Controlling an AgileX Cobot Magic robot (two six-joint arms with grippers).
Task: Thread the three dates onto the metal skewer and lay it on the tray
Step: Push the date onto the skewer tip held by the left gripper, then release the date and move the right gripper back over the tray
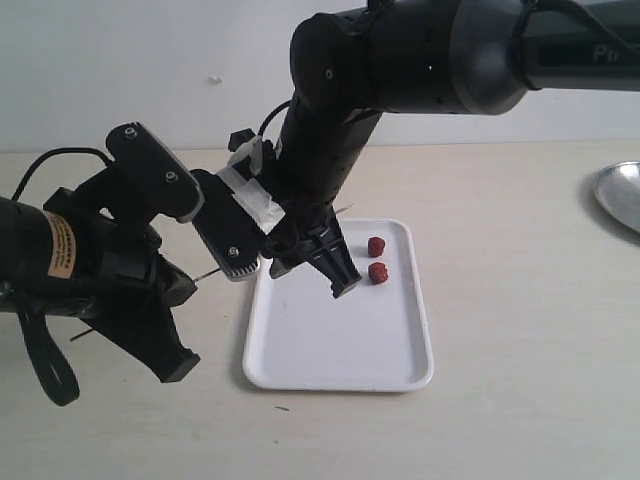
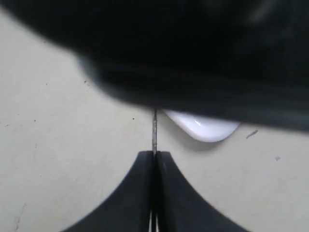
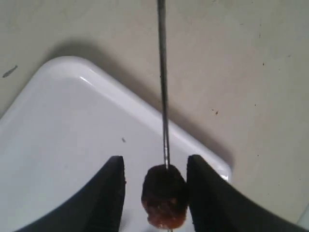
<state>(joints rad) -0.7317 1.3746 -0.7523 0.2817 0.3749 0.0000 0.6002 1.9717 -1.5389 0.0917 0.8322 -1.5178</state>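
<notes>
Left gripper [image 2: 154, 162]: pinched tight on the skewer [image 2: 154, 130] — hold it steady.
Right gripper [image 3: 155, 164]: jaws apart either side of the speared date [image 3: 164, 198].
Tray [image 1: 330, 340]: two more dates [image 1: 376, 246] [image 1: 379, 272] wait — back off straight, no nudging.

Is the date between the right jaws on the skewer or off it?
On it. The right wrist view shows the skewer running straight into the date.

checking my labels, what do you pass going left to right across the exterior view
left gripper pinching the skewer → right gripper → two loose dates lying on the tray, one behind the other → round metal dish at the right edge
</notes>
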